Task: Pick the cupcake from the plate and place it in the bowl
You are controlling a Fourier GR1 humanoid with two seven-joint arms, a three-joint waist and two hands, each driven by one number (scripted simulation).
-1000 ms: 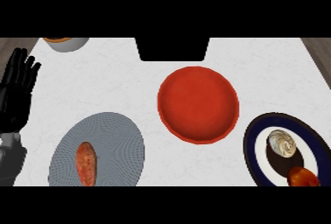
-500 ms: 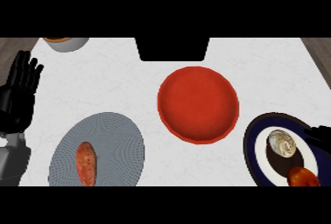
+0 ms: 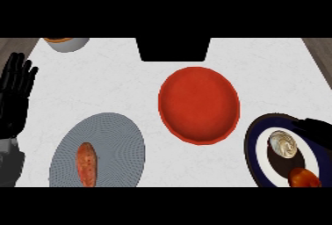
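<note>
Two hands show in the head view. At the left edge, the left hand (image 3: 16, 94) rests with fingers straight and up, holding nothing. The right hand (image 3: 316, 130) shows only as a dark shape at the right edge; whether its fingers are open I cannot tell. Just below and left of it, the cupcake (image 3: 284, 143) sits on the dark-rimmed plate (image 3: 250, 147). The red bowl (image 3: 199, 104) lies further left of that hand, apart from the plate.
</note>
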